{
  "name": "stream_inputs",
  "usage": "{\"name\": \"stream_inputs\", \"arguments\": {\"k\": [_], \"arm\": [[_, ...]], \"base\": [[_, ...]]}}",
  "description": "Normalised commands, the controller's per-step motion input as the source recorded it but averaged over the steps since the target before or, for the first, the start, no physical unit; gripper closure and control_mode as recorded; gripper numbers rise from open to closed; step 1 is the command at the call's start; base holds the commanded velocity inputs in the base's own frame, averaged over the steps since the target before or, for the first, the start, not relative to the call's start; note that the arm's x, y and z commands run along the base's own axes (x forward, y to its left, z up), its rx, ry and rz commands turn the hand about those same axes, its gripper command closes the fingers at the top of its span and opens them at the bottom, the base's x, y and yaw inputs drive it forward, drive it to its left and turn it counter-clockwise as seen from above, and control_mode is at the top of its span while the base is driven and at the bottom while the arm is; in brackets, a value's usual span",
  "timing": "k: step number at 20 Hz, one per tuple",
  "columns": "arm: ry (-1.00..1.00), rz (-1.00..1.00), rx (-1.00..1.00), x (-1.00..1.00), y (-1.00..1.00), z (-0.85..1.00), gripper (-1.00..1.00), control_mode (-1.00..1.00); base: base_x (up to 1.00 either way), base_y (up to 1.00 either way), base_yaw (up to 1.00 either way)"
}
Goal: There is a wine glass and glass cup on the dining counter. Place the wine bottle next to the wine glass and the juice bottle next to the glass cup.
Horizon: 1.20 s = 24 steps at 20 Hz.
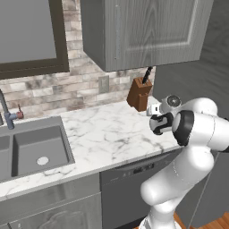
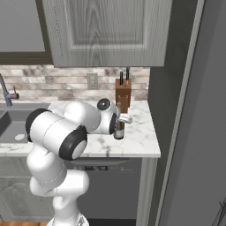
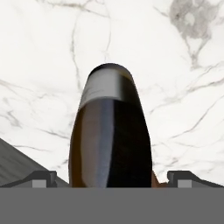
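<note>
The small dark, nearly black glass wine bottle [image 3: 111,131] is seen from above in the hand view, rising between the two dark fingertips of the white arm's two-finger gripper [image 3: 111,177]; a pale label band is wrapped round its lower body, a soft grey sheen runs down its left side, and a brownish tint shows along its edges; its neck and top are cut off at the lower margin of that view. The jaws are spread wide, one tip on either side of the bottle, with a gap visible between each tip and the glass; nothing is clamped. In the right base view the bottle [image 2: 118,130] is seen standing upright on the white grey-veined marble counter with a sink [image 2: 141,132], between the gripper's fingers, with the hand partly covering it; whether the tips touch it cannot be told from there. Just beyond the gripper a brown wooden knife block [image 2: 123,98] with dark handles is set against the brick backsplash; to its far side the counter's edge is met by a tall dark grey panel [image 2: 165,110]; the near edge of the counter lies close below it. On the sink side a broad stretch of bare marble is left open as far as the grey sink basin [image 1: 38,150]; overhead a grey wall cabinet [image 1: 143,31] is hung above the hand.
</note>
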Motion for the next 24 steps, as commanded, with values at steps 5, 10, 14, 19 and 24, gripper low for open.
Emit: {"name": "stream_inputs", "arguments": {"k": [5, 10, 14, 19, 24], "arm": [[0.0, 0.01, 0.0, 0.04, -0.08, -0.05, -1.0, -1.0], [0.0, 0.01, 0.0, 0.03, -0.06, -0.03, -1.0, -1.0], [0.0, 0.01, 0.0, 0.07, -0.01, -0.04, -1.0, -1.0], [0.0, 0.01, 0.0, 0.02, -0.01, -0.06, -1.0, -1.0], [0.0, 0.0, 0.0, 0.0, 0.0, 0.0, 1.0, -1.0]], "base": [[0.0, 0.0, 0.0], [0.0, 0.0, 0.0], [0.0, 0.0, 0.0], [0.0, 0.0, 0.0], [0.0, 0.0, 0.0]]}}
